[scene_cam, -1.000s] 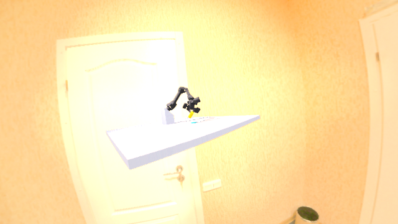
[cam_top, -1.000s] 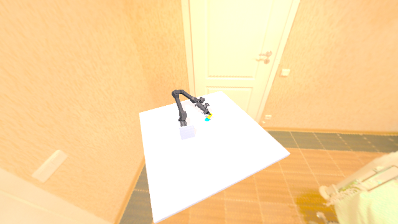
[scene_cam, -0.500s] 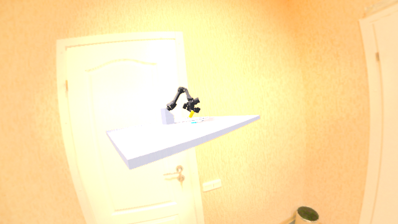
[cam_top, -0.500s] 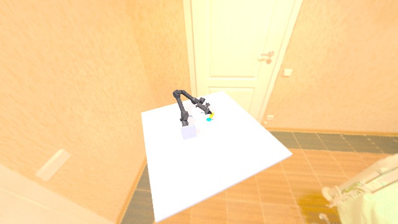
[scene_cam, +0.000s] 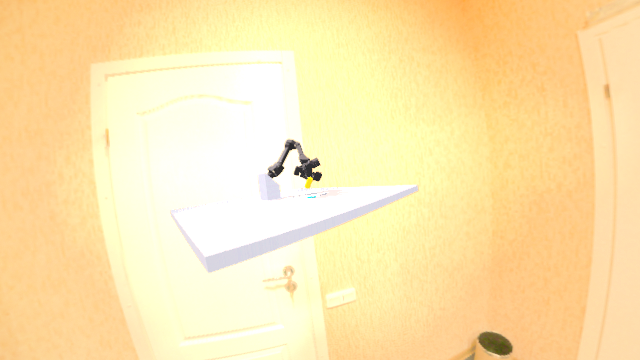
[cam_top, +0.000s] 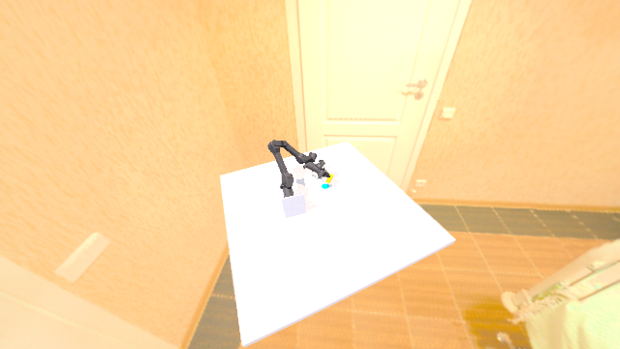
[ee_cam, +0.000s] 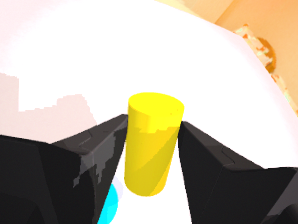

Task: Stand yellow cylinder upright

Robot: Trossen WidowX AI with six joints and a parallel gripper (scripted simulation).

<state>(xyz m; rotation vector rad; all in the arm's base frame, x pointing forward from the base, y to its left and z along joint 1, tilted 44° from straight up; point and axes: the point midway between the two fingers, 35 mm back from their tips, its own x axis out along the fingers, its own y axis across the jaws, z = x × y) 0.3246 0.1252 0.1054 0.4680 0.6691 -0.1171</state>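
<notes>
The yellow tall cylinder (cam_top: 329,178) (scene_cam: 309,183) (ee_cam: 151,150) is held between the fingers of my gripper (cam_top: 330,175) (scene_cam: 309,178) (ee_cam: 153,124), which is shut on it near its upper end. In the exterior view the cylinder is close to upright, leaning a little, and appears above the table. The cyan circle (cam_top: 325,186) (scene_cam: 312,197) (ee_cam: 109,205) lies flat on the table, just below the cylinder in the top and exterior views. In the wrist view it is left of the cylinder's lower end, partly hidden by the left finger.
The white table (cam_top: 339,242) (scene_cam: 260,220) carries the arm's pale block-shaped base (cam_top: 294,206) (scene_cam: 269,187). The arm reaches from the base over the table. A door and walls stand beyond the table edges.
</notes>
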